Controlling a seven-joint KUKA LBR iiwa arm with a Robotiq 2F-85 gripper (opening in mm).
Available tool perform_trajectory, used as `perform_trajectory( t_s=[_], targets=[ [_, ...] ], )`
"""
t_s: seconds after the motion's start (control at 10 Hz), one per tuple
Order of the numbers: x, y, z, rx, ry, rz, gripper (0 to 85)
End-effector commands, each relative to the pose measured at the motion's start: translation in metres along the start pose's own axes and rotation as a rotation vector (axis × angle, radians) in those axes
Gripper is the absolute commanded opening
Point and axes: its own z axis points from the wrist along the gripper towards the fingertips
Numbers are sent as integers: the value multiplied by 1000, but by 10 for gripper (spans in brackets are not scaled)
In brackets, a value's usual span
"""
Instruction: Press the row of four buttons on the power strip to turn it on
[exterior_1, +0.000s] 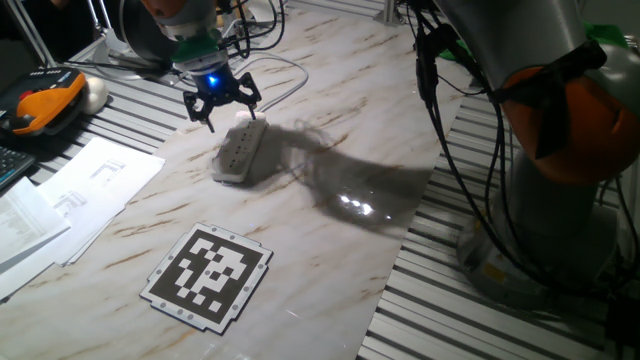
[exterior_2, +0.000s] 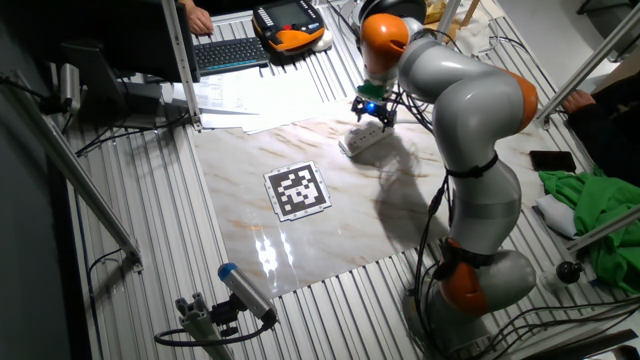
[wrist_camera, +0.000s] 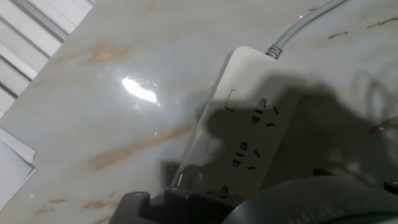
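Observation:
The white power strip (exterior_1: 240, 150) lies on the marble tabletop, with its white cable (wrist_camera: 297, 28) leaving the far end. My gripper (exterior_1: 224, 112) hovers just above that far end, its blue light on, and also shows from the other side (exterior_2: 372, 110) over the strip (exterior_2: 362, 140). The hand view looks down on the strip (wrist_camera: 249, 134) with its dark socket holes, partly in my shadow. The buttons are too blurred to pick out. One view shows the fingertips clearly, wide apart.
A black-and-white marker board (exterior_1: 208, 275) lies nearer the front of the table. Papers (exterior_1: 70, 190) and an orange-and-black pendant (exterior_1: 45, 100) sit at the left. The arm's base (exterior_1: 560, 190) and its cables stand at the right.

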Motion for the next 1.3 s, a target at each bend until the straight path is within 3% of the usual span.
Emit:
perform_trajectory(
  t_s=[0.0, 0.5, 0.6, 1.2],
  targets=[
    [1, -1, 3, -5, -2, 1, 850],
    [13, 0, 16, -8, -7, 8, 850],
    [17, 2, 23, -4, -36, 9, 850],
    [14, -4, 41, -33, -28, -2, 850]
  ],
)
